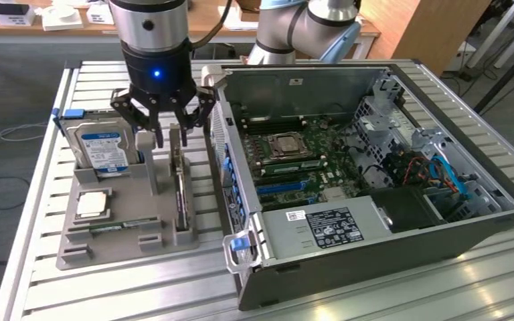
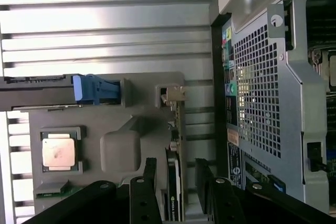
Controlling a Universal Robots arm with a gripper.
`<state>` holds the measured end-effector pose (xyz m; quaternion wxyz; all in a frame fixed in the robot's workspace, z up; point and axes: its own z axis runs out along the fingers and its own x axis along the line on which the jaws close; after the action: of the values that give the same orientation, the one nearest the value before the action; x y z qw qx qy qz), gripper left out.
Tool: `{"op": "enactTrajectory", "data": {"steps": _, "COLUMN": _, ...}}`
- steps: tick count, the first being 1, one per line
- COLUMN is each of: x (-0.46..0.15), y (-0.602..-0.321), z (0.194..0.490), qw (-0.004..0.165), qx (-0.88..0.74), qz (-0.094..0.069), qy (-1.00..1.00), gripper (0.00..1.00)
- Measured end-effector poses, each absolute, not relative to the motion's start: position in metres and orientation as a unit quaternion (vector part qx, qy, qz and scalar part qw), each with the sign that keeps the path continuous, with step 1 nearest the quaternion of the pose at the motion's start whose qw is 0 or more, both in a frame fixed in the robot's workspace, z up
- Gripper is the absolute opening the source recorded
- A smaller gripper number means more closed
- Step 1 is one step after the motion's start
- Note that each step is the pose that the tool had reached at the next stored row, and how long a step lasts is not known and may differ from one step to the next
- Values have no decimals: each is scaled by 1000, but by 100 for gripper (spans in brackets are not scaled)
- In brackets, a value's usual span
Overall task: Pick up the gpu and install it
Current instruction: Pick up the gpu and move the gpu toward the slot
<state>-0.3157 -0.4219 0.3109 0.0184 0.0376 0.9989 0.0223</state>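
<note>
We had the exterior cam up high, tilted down over the table (image 1: 35, 200) from a fair way back. Wrist cam sat close, staring straight down past the gripper (image 2: 176, 162). Both caught the gray tray (image 1: 114, 249) (image 2: 119, 153) and computer case (image 1: 373, 257) (image 2: 262, 93).

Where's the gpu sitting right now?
In the exterior view the gpu stands on edge in the grey holder, between the hard drive on that view's left and the open computer case on its right, directly below the open gripper.
</note>
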Motion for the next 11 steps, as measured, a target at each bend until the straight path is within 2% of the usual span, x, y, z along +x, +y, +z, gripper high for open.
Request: {"op": "enactTrajectory", "data": {"steps": 11, "x": -316, "y": -432, "z": 303, "qw": 18, "qx": 38, "qz": 22, "qy": 999, "gripper": 43}}
